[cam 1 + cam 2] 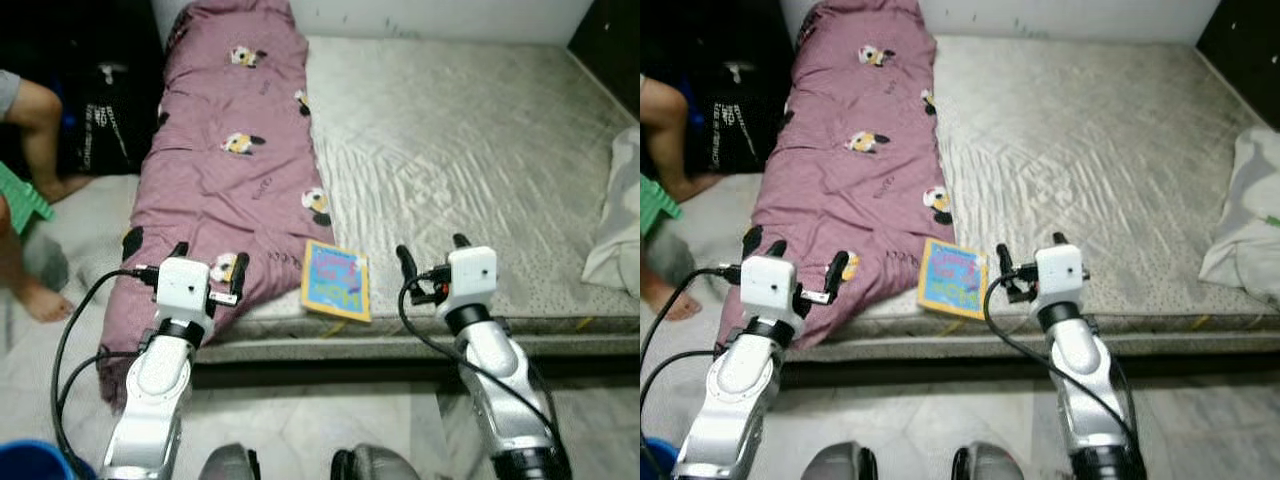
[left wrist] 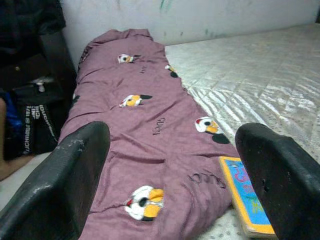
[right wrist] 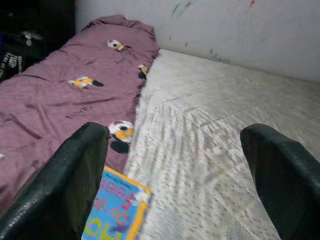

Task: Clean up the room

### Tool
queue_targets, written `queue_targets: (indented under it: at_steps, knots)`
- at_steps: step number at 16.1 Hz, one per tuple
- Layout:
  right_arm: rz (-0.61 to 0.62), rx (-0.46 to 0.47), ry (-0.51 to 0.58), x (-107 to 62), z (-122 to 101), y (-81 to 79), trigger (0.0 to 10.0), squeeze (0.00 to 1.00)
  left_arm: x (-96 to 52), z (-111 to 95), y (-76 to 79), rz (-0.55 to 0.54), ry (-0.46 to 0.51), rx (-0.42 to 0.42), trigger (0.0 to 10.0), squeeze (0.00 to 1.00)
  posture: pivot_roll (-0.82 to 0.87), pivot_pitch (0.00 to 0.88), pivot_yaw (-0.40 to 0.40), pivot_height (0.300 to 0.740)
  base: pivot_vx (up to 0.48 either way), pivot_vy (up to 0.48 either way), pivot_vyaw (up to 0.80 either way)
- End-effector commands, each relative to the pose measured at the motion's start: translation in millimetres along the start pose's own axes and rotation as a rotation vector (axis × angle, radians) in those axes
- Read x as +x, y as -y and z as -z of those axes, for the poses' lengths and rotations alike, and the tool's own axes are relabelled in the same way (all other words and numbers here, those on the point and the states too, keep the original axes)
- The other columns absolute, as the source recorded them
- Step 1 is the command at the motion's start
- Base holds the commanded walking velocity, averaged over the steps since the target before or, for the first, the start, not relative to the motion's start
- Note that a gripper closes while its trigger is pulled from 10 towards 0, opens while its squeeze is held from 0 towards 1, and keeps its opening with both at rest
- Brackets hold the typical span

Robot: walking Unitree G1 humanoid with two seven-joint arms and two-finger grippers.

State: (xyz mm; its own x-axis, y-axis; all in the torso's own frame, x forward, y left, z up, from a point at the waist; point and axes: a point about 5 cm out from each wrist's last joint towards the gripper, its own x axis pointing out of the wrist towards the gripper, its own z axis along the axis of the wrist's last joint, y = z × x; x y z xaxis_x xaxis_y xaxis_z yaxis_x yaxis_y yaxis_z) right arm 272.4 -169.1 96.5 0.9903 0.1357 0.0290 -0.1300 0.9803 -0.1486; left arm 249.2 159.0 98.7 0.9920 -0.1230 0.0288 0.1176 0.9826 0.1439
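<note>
One book (image 1: 336, 281) lies between both spread grippers, nearer right gripper (image 1: 430, 254)

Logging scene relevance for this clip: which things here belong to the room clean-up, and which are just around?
Job:
- colourful book at the mattress edge
- purple blanket, draped over the mattress
- left gripper and right gripper, both open, empty

Just around:
- white cloth
- black bag
- person's leg
</note>
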Motion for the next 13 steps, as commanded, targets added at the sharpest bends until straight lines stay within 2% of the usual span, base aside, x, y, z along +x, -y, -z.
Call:
queue_targets:
  at_steps: [1, 6, 13]
  knots:
    - [0.014, -0.003, 0.005, -0.3, -1.5, 2.7, 10.0, 0.00, -0.7, 0.2, 0.6, 0.009, -0.001, -0.001, 10.0, 0.00, -0.03, 0.107, -0.036, 0.740, 0.000, 0.000, 0.00]
    - [0.009, -0.002, 0.001, -0.3, -0.8, 2.5, 10.0, 0.00, -1.3, -2.9, 3.3, 0.038, 0.020, -0.005, 10.0, 0.00, -0.03, 0.106, -0.036, 0.740, 0.000, 0.000, 0.00]
    - [-0.001, -0.004, 0.001, 0.3, -1.1, 1.6, 10.0, 0.00, -1.2, -3.1, 4.3, 0.048, 0.025, -0.009, 10.0, 0.00, -0.03, 0.107, -0.038, 0.740, 0.299, 0.000, 0.00]
